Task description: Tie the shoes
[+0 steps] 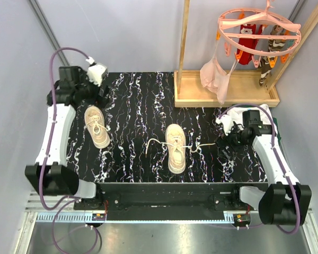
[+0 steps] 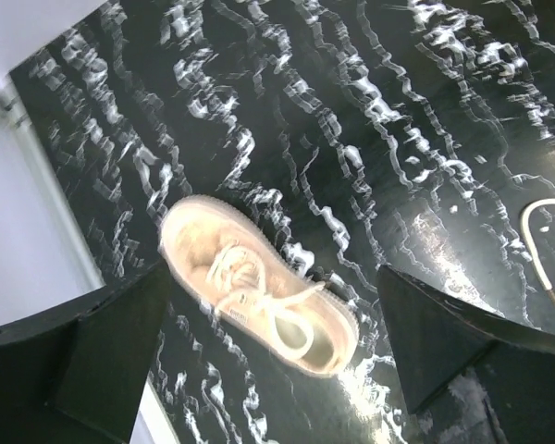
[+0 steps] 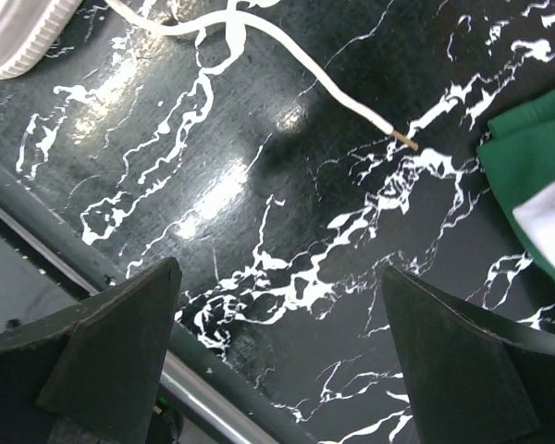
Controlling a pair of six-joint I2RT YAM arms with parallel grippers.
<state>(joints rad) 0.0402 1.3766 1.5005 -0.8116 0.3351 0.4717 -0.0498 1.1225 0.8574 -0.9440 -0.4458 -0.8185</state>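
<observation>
**Jaws spread and empty; one shoe untied**

Left shoe (image 1: 97,126) sits far left on the table (image 1: 132,100), bow seemingly made; left jaws hang wide above it, touching nothing. Centre shoe (image 1: 175,148) lies with laces (image 1: 204,145) trailing both sides: soft, limp, light, so I'd pinch near a tip. Right jaws gape over the right lace end (image 3: 388,129), holding nothing.

Pale grey walls (image 1: 127,32) surround a black, white-veined marble-patterned tabletop (image 1: 138,106), with a light wooden rack (image 1: 244,96) and a pink round plastic peg hanger (image 1: 254,22) at its far right.
</observation>
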